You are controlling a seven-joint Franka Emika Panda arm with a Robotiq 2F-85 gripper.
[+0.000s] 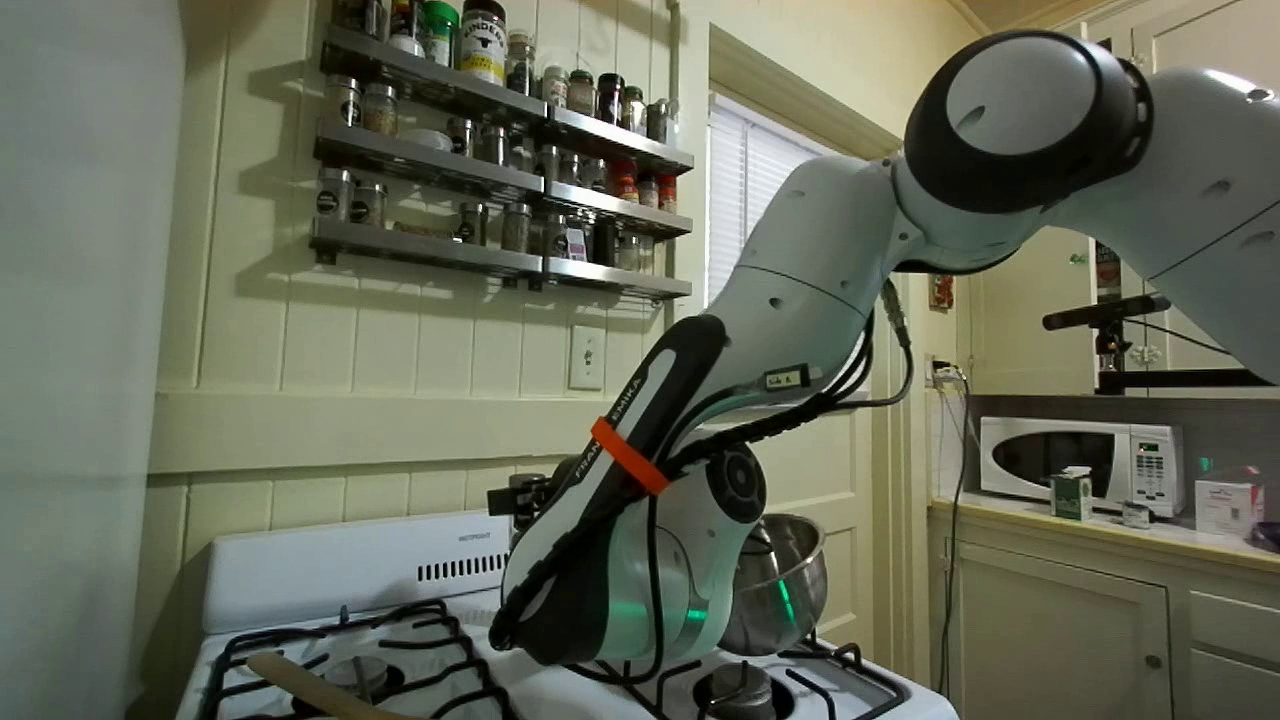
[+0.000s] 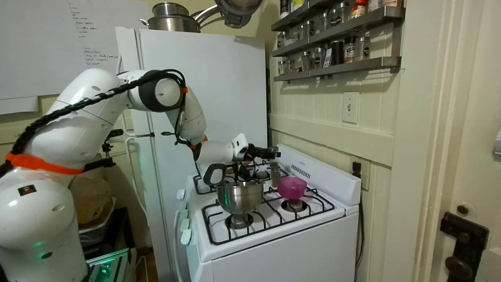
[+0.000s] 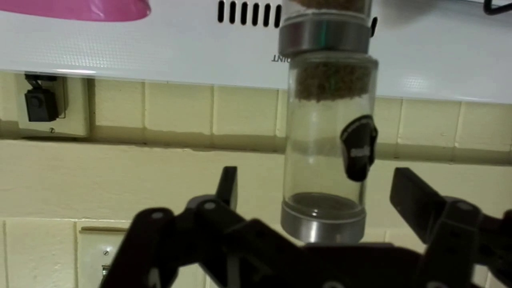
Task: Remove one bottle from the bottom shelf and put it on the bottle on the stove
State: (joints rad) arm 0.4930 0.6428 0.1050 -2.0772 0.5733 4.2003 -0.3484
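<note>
The wrist view stands upside down. In it a glass bottle [image 3: 328,160] with a metal lid, a black label and some brown spice stands end to end on a lower bottle [image 3: 324,36]. My gripper [image 3: 314,182] is open around the upper bottle, with a gap on each side between finger and glass. In an exterior view the lower bottle [image 2: 275,178] stands upright on the stove [image 2: 282,239], and my gripper [image 2: 274,153] is level with the bottle above it. The bottom shelf [image 1: 430,247] holds several jars. In the other outside picture my arm mostly hides the gripper.
A steel bowl [image 2: 239,199] sits on a front burner, close beside my wrist. The pink bowl [image 2: 291,188] is on a back burner near the stacked bottles. Behind them rises the stove's back panel [image 2: 321,174]. A wooden handle [image 1: 310,685] lies over another grate.
</note>
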